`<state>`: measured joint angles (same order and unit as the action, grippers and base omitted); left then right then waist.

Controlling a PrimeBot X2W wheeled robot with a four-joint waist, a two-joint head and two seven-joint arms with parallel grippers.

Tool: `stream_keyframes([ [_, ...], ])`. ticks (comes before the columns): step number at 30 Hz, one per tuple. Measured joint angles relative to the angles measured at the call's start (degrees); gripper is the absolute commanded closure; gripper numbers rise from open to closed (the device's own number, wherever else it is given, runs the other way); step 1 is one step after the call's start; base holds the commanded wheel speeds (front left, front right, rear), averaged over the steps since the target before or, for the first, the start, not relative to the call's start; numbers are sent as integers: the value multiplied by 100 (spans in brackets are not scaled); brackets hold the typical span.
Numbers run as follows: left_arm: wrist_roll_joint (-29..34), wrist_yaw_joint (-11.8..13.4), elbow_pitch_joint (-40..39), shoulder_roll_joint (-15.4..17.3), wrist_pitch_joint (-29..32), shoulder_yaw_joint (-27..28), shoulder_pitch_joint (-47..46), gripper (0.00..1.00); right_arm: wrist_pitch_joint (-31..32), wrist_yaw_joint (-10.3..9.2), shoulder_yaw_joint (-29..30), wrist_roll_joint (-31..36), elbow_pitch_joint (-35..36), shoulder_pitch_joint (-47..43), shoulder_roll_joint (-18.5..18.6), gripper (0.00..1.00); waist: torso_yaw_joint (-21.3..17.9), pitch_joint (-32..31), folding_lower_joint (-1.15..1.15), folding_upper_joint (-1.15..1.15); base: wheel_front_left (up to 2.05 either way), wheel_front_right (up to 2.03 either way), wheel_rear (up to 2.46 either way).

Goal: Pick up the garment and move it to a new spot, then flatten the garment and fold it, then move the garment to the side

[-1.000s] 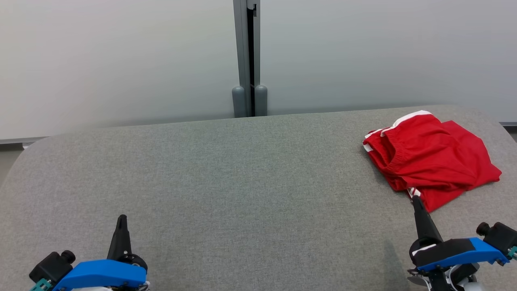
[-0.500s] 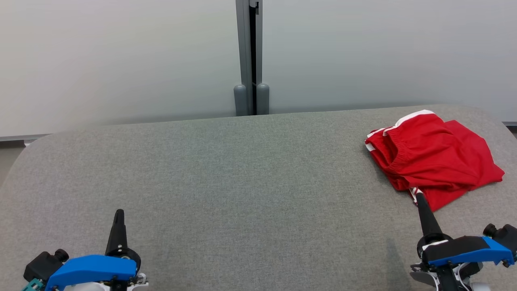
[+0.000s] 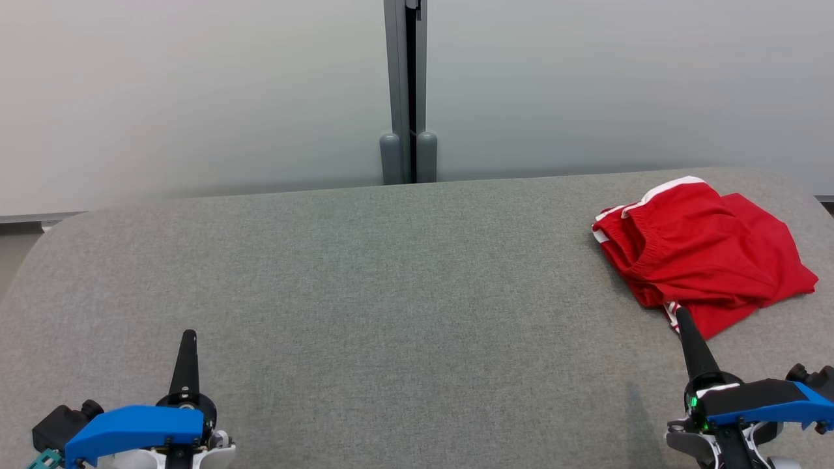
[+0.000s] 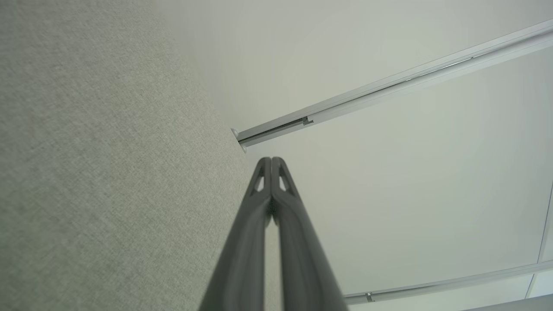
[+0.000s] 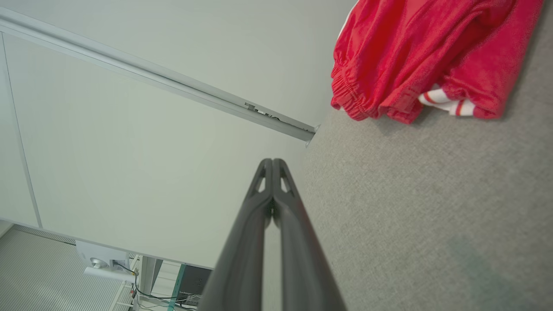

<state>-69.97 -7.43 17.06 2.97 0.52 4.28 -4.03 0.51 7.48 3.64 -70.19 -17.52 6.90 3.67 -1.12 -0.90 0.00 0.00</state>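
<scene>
The garment (image 3: 700,256) is a pair of red shorts with white trim, lying folded and a little rumpled at the far right of the grey fabric table (image 3: 391,293). In the right wrist view the garment (image 5: 414,56) fills the upper right corner. My right gripper (image 3: 681,314) is shut and empty, its tip just short of the garment's near edge. The same shut fingers (image 5: 272,163) point up the right wrist view, away from the cloth. Low on the left, my left gripper (image 3: 188,335) is shut with nothing in it, and its tips (image 4: 271,160) press together.
A pale wall with a grey vertical post (image 3: 405,91) stands directly behind the table's far edge. The table's corners are rounded. Beyond the table, in the right wrist view, part of the room with some equipment and cables (image 5: 108,263) shows at the lower left.
Both grippers remain near the bottom of the head view, staying shut. The camera has shifted slightly, so the post and garment sit a touch further right. The garment lies as before.
</scene>
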Motion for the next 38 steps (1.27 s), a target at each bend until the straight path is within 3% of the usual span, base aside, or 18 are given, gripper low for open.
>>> stream_keyframes([
  [38,-1724,0,-227,-4,470,171,-148,100,474,0,224,-1699,257,-14,-57,100,83,80,0,0,0,0,0],
])
